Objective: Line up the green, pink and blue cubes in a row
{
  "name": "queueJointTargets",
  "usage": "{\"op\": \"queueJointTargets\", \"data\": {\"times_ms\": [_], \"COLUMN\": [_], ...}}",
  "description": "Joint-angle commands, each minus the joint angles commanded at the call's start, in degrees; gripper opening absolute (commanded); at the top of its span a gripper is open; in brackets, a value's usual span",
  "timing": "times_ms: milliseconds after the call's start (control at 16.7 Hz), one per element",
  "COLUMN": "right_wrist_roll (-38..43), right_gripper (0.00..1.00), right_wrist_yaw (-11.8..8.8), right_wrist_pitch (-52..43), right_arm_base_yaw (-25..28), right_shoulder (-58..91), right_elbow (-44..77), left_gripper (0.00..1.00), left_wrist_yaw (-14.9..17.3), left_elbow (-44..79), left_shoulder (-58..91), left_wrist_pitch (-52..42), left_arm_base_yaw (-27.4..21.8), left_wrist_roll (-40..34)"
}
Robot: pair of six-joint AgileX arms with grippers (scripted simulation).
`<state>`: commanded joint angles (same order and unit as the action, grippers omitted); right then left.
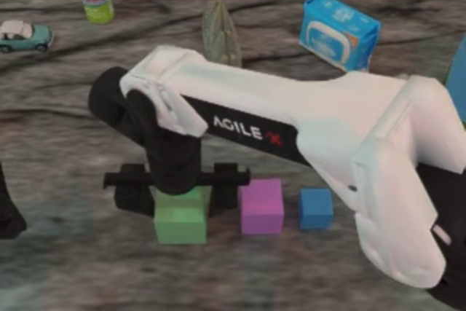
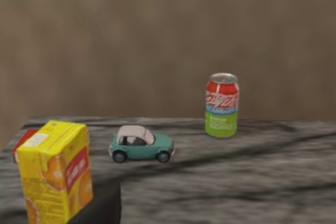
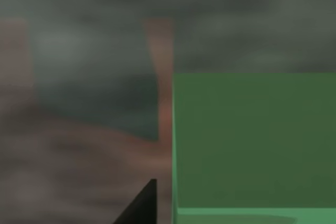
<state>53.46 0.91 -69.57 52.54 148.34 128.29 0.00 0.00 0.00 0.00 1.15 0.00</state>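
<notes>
Grey marbled table (image 1: 73, 253) | right gripper (image 1: 178, 183) spread around matte green cube (image 1: 180, 216) (largest)

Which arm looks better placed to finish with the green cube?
The right. Its hand is already over the green cube, beside the pink cube and blue cube. The left arm sits parked at the table's left edge.

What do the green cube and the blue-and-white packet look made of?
Green cube: matte, uniform colour, sharp edges, no gloss; could be painted wood, plastic or foam, unclear. Blue-and-white packet: looks like soft printed plastic film, with rounded, slightly pillowy corners and a printed label. The right gripper is at the cube.
</notes>
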Motion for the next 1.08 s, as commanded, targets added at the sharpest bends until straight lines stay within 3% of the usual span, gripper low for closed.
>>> {"op": "queueJointTargets", "data": {"times_ms": [660, 1080], "right_wrist_roll": [0.0, 0.1], "right_gripper": [1.00, 1.00], "right_wrist_yaw": [0.0, 0.0], "right_wrist_pitch": [-1.0, -15.4], "right_arm_base_yaw": [0.0, 0.4], "right_shoulder": [0.2, 1.0], "right_elbow": [1.0, 16.3], "left_gripper": [1.00, 1.00], "left_wrist_yaw": [0.0, 0.0], "left_elbow": [0.0, 0.0], "left_shoulder": [0.0, 0.0], "left_wrist_pitch": [0.0, 0.0], "left_arm_base_yaw": [0.0, 0.0], "left_wrist_roll": [0.0, 0.0]}}
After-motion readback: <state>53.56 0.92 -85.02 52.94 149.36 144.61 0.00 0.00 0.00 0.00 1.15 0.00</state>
